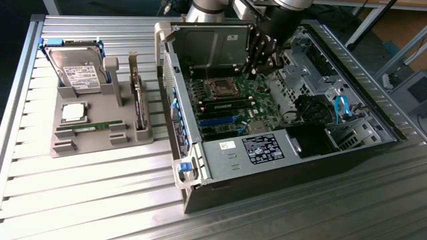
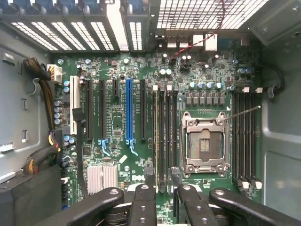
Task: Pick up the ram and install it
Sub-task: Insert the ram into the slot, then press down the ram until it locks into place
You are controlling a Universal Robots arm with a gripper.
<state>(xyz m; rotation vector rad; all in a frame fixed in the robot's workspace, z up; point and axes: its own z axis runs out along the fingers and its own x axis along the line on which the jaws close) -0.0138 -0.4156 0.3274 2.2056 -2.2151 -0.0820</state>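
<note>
The black multi-fingered gripper (image 1: 259, 62) is hanging partly open and holding nothing. It is hovering inside the open black desktop computer case (image 1: 280, 180), above the green motherboard (image 2: 117, 94) and close to its square silver processor socket (image 2: 205, 141). The long, thin green ram stick (image 1: 89, 126) is resting in the grey plastic parts tray (image 1: 93, 145) on the slatted metal table (image 1: 80, 200), at the exterior view's left and well apart from the gripper.

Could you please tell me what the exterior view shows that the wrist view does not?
Exterior view: the grey holder beside the computer case, with the ram lying in it, plus a hard drive and processor chip. Wrist view: the memory slots on both sides of the processor socket. Both: the motherboard, that socket, and the open gripper over it.
</note>
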